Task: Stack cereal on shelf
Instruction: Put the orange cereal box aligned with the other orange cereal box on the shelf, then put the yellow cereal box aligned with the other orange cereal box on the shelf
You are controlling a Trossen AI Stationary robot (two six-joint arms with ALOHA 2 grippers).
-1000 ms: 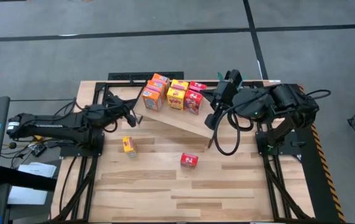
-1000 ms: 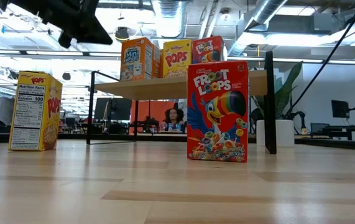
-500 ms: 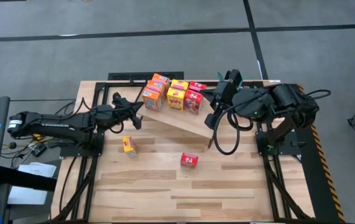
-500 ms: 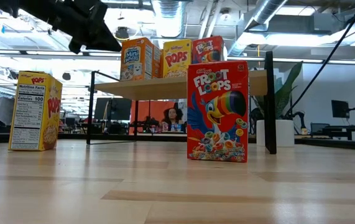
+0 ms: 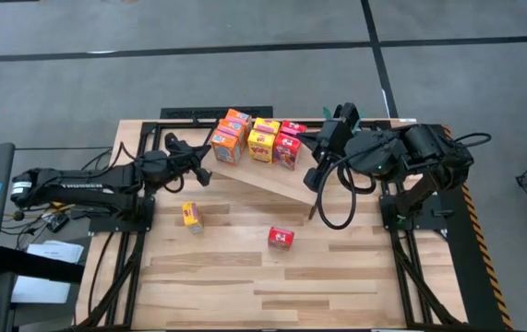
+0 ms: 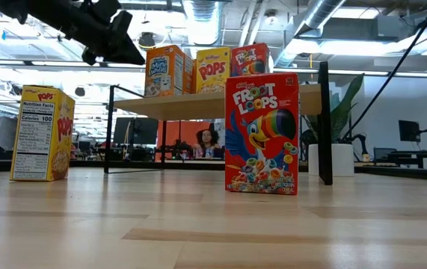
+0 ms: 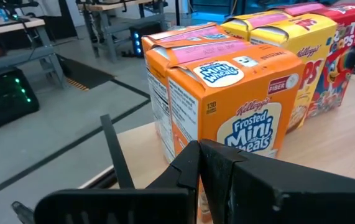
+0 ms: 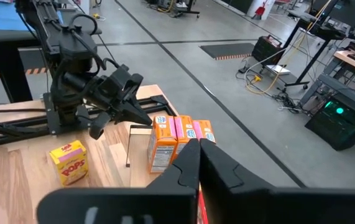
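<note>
Your left claw (image 5: pixel 200 170) is clenched empty beside the shelf's (image 5: pixel 272 180) left end; your right claw (image 5: pixel 311 178) is clenched at its right. Cereal boxes (image 5: pixel 256 140) stand along the shelf's far edge.

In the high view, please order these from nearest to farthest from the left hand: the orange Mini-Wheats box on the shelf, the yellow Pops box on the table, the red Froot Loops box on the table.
1. Orange Mini-Wheats cardboard box, on the light-wood shelf, just beside the left hand.
2. Yellow Pops cardboard box, on the table, toward the front.
3. Red Froot Loops cardboard box, on the table, farther toward the right arm.

Glossy cardboard cereal (image 6: pixel 262 134); matt light-wood shelf (image 6: pixel 220 105).
</note>
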